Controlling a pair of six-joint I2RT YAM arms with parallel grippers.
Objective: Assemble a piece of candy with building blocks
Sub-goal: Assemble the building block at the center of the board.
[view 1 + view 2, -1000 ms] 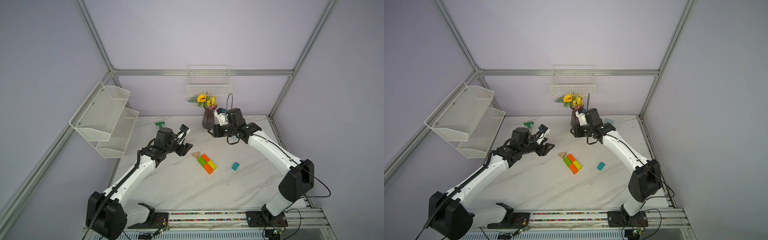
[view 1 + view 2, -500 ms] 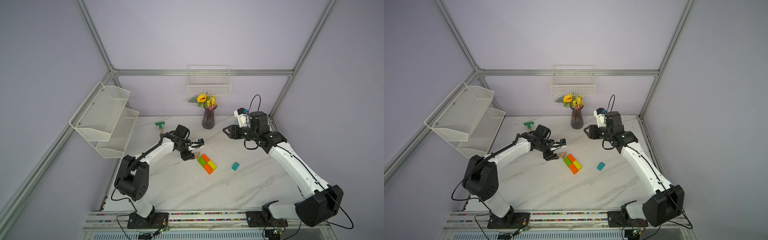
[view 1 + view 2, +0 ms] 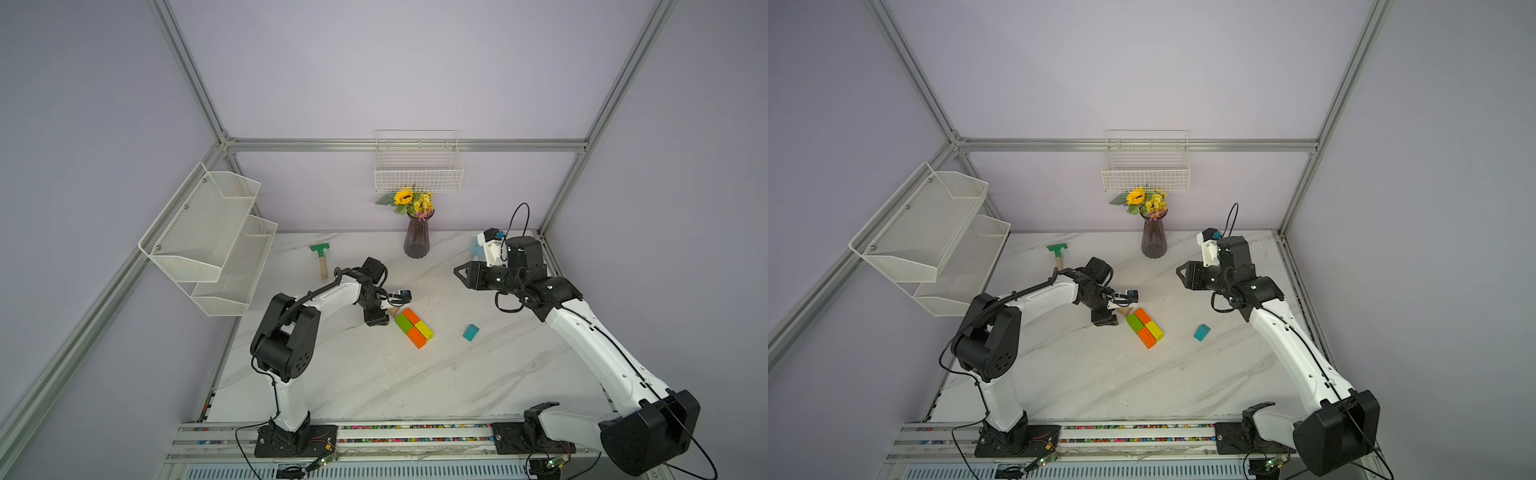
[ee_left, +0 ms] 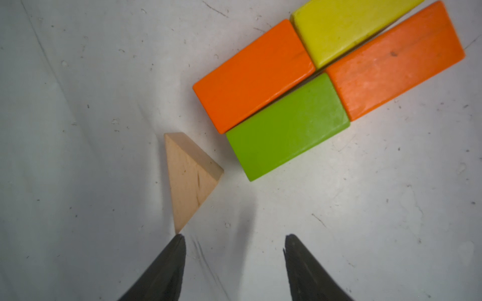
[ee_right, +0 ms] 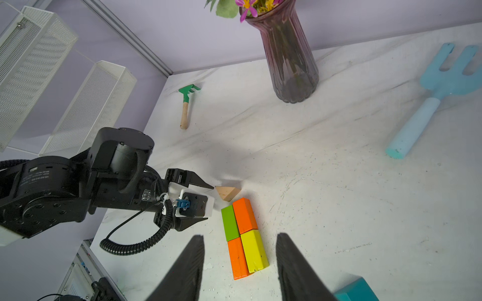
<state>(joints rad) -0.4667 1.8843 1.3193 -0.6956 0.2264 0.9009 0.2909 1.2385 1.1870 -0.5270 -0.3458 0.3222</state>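
The right gripper (image 5: 240, 235) is now drawn back toward the far right, its jaws parted and empty. The left gripper (image 4: 233, 237) has been brought down beside the four-block rectangle (image 4: 287, 125), jaws half open with nothing held and one tip just at a corner of the tan triangle (image 4: 189, 179). That triangle lies askew just beside the green end, and the teal block (image 3: 471, 332) is left well apart. By the look of it, both ends are still to be fitted.

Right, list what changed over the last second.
The left gripper moved in and down, open, one fingertip by the tan triangle. The right gripper shifted right, away from the vase, open, empty. Nothing was grasped or released. The block rectangle, that triangle and the teal block stayed put.
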